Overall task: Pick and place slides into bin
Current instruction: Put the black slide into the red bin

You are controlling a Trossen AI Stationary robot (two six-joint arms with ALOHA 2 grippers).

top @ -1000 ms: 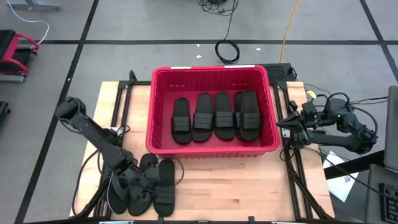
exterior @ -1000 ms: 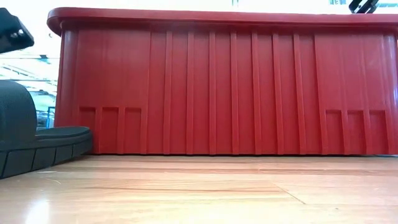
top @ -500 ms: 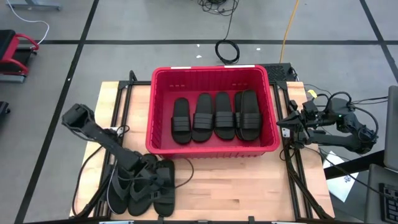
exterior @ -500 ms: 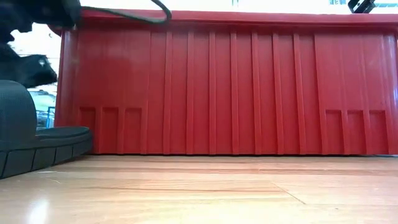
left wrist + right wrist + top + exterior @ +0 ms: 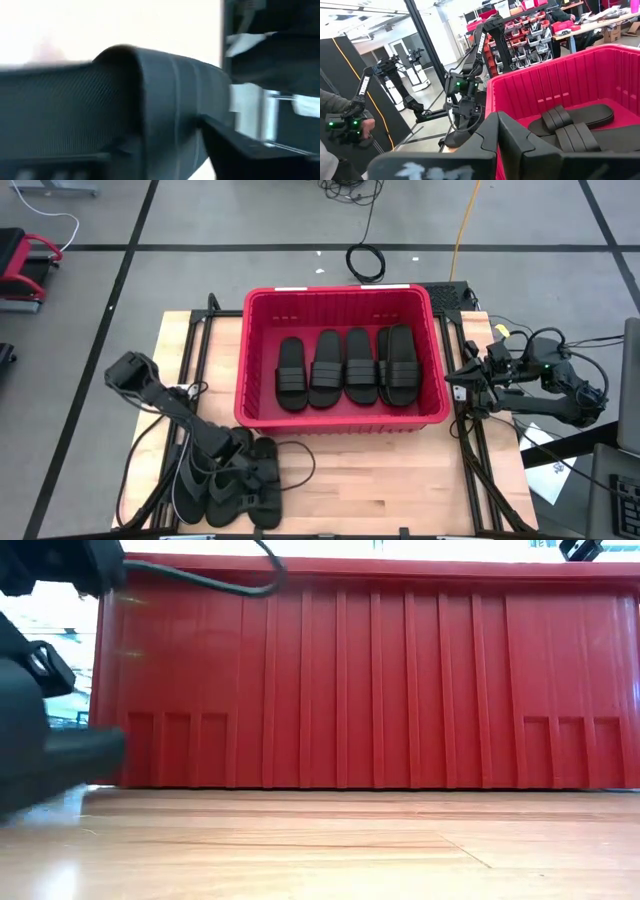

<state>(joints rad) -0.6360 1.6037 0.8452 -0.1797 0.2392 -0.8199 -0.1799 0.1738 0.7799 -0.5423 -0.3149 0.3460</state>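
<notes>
Here, the red bin (image 5: 342, 358) is seen at the middle of the table's (image 5: 380, 480) far half, its long front wall facing the near edge. Four black slides (image 5: 345, 367) are laid side by side on its floor, straps up; the one nearest the bin's right wall looks doubled, though whether a fifth lies on it cannot be told. A cluster of loose slides (image 5: 228, 480) is found at the table's near left corner, just in front of the bin's near left corner, overlapping one another; their count cannot be made out. The left gripper (image 5: 240, 470) is lowered into this cluster, and in the left wrist view a ribbed dark strap (image 5: 100, 115) fills the space right at its fingers (image 5: 240, 150). Whether its jaws are clamped on that slide or merely around it cannot be told. The right gripper (image 5: 462, 388) is held off the table's right edge, beside the bin's right wall, with its fingers pressed together on nothing. The left arm's black cable (image 5: 215, 580) loops in the air in front of the bin in the low view.
</notes>
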